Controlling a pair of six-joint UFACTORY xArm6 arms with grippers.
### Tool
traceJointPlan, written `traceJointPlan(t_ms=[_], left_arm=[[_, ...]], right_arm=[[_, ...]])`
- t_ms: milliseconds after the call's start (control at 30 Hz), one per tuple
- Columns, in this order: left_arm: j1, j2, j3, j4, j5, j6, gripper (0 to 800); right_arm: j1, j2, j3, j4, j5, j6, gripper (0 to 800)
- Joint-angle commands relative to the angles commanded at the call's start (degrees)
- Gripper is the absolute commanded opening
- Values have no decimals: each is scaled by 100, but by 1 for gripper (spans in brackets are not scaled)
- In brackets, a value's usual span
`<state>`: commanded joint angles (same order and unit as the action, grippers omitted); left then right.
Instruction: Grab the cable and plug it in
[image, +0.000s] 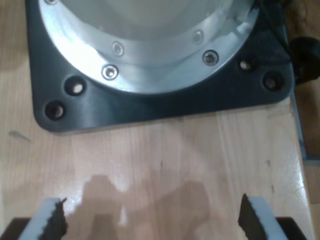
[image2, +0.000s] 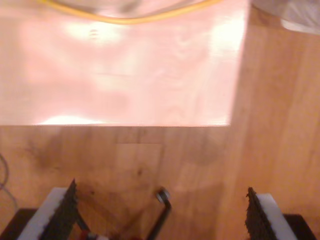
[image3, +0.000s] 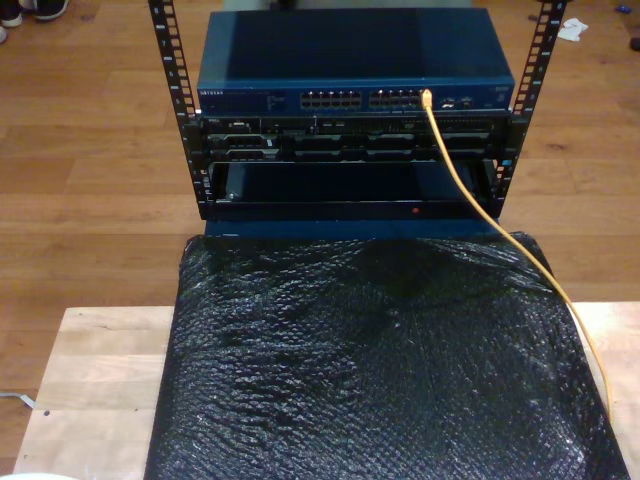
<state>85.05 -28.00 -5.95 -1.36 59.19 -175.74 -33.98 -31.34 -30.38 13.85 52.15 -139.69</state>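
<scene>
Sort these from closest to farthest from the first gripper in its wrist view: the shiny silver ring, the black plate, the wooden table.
Starting from my first gripper, with its jaws wide apart:
1. Wooden table: bare wood just ahead of the jaws.
2. Black plate: lies flat on the table, past the bare wood.
3. Silver ring: sits on the plate with screws in it, farthest away.

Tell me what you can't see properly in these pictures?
- The cable: its lower end drops out of sight at the black sheet's right edge in the exterior view, so the free end is hidden.
- The switch ports: too small to tell which one holds the plug.
- Cable in the second wrist view: blurred, crossing at the frame edge.
- Black sheet hides whatever lies under it.
</scene>
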Motion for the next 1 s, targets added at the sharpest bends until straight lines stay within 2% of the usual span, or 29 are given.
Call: traceJointPlan(t_ms=[233,667,1000], left_arm=[[0,0,-9,0,0,18,800],[0,0,-9,0,0,18,800],[0,0,-9,0,0,18,800]], right_arm=[[-1073,-202,-18,-9,1073,-554,798],[-2295,-554,88,-53,1705,-1837,798],[-3560,-1081,642,-273,1996,-3297,798]])
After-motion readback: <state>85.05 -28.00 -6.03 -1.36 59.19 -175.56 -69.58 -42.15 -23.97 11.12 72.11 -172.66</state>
